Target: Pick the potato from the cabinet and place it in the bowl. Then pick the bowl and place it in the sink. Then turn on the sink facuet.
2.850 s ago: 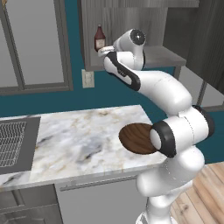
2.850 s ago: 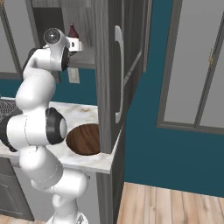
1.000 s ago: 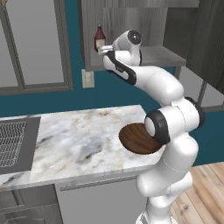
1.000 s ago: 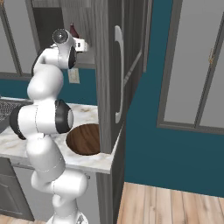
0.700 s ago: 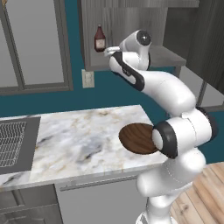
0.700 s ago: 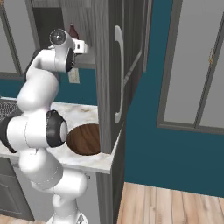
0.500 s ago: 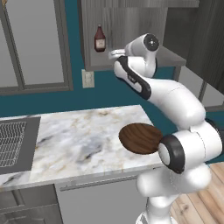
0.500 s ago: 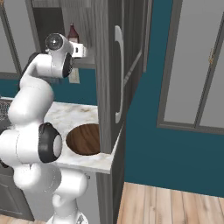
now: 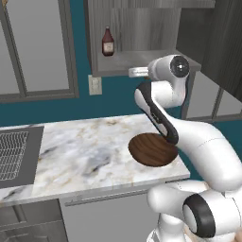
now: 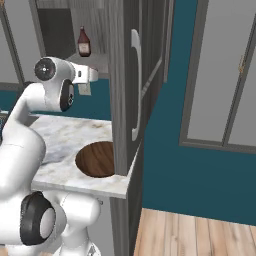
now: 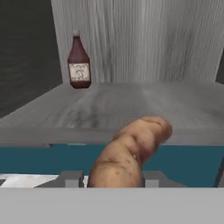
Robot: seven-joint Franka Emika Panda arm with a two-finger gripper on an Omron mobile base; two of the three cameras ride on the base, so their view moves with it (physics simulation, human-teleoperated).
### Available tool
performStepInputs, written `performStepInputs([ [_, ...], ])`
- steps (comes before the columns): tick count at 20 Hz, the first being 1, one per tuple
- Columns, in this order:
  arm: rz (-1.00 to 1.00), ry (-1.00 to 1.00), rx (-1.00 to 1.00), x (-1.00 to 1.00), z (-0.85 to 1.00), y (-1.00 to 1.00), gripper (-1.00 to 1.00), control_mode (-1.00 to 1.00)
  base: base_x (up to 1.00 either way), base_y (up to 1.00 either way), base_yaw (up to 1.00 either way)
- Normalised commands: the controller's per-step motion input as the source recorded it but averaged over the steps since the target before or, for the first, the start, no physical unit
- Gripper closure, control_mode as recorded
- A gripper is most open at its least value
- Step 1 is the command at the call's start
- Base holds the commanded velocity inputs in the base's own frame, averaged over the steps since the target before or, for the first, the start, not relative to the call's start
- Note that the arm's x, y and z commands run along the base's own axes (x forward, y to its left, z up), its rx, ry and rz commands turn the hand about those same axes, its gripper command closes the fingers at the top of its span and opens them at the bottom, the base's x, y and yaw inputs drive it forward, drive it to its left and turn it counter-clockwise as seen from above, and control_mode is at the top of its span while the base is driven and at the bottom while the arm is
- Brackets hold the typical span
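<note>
Potato (image 11: 131,151) in the claw (image 11: 113,178), that is the headline: in the hand view the tan lump sits pinched between the two dark finger tips at 6 o'clock, its free end poking toward the cabinet (image 9: 142,28), and it hangs out in front of the pale shelf board (image 11: 131,109) with teal wall showing beneath it, so by my reading it is off the shelf and clear of the edge. Up at 10 o'clock in that view the dark bottle (image 11: 78,61) with its white label stands upright near the cabinet's back panel, well apart from the potato. From the left base view the arm is folded high, wrist level with the shelf, and the bowl (image 9: 152,150) waits on the marble bench (image 9: 71,151) below it, close to the bench's front right corner, with nothing visible inside. The right base view shows the same bowl just beside the open cabinet door (image 10: 131,85). Far over at 9 o'clock in the left base view, the sink (image 9: 14,153) shows its wire-mesh rack. So the score, as I judge it: the pick is done, and everything else is ahead, namely lowering the potato into the bowl, carrying the bowl across to the sink, and turning on the faucet.
</note>
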Motion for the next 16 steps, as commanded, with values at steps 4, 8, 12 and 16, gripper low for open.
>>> performStepInputs([
  [4,-0.12,0.02,0.0,-1.0,0.0,-0.22,1.0,-1.0,0.0,0.0,0.0],
  [8,-0.11,0.08,0.0,-1.0,0.0,-0.29,1.0,-1.0,0.0,0.0,0.0],
  [12,-0.07,0.04,0.0,-1.0,-0.14,-0.28,1.0,-1.0,0.0,0.0,0.0],
  [16,-0.01,0.06,0.0,-0.75,-0.43,-0.12,1.0,-1.0,0.0,0.0,0.0],
])
